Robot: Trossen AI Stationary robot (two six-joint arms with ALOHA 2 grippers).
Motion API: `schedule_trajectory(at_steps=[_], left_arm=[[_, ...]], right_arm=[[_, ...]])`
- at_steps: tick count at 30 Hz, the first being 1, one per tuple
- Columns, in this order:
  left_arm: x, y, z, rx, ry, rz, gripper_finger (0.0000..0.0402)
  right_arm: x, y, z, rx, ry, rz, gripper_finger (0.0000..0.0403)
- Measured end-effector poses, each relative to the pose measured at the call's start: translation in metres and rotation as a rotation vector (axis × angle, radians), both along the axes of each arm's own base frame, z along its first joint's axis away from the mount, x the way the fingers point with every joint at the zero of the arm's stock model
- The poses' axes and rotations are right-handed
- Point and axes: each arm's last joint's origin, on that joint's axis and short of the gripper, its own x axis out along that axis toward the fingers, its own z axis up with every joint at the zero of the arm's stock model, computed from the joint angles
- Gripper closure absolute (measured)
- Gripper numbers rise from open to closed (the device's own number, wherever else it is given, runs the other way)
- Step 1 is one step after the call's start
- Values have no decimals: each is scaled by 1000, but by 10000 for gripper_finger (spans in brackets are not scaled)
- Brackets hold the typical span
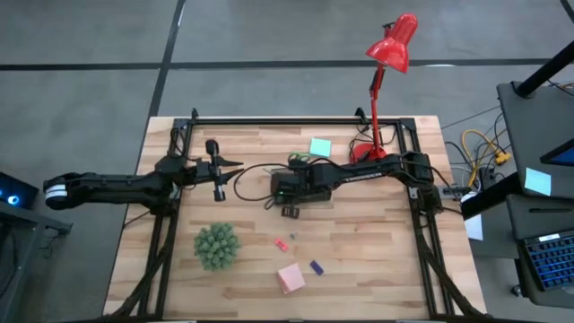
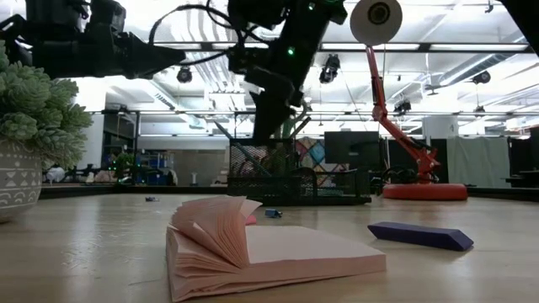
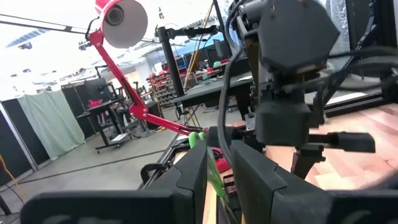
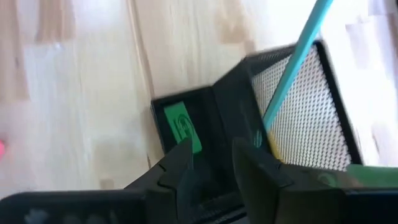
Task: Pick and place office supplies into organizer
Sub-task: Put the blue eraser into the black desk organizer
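The black mesh organizer stands mid-table, largely under my right arm in the high view. A thin teal pen leans inside its mesh cup, and a green eraser lies flat in a low compartment. My right gripper hovers open just above that compartment, pointing steeply down, with nothing between its fingers. On the near part of the table lie a pink sticky-note pad, a blue eraser and a pink eraser. A teal pad lies behind the organizer. My left gripper waits at the left, held level, its fingers slightly apart and empty.
A green spiky plant in a pot stands near the front left. The red desk lamp rises from its base at the back right. A black frame runs around the table's edges. Bare wood lies at the front right.
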Motion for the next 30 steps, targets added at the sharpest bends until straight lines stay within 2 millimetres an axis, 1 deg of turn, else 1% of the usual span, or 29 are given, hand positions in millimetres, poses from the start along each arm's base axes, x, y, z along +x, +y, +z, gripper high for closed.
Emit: schedule_trajectory(at_steps=[3,8,13,18,23,27,30], left_arm=[[0,0,0,0,0,0,343],[0,0,0,1,1,0,343],[0,0,0,1,1,1,343],[0,0,0,1,1,0,343],[0,0,0,1,1,1,343],[0,0,0,2,1,0,343],[0,0,0,2,1,0,343]], right_arm=[[4,3,9,19,-38,-22,292],[9,13,25,68,-113,-78,275],[9,27,35,79,-129,-61,254],[7,39,38,122,-137,-108,235],[3,52,38,191,-110,-133,220],[-2,63,36,276,-87,-220,216],[-9,70,34,322,-39,-306,216]])
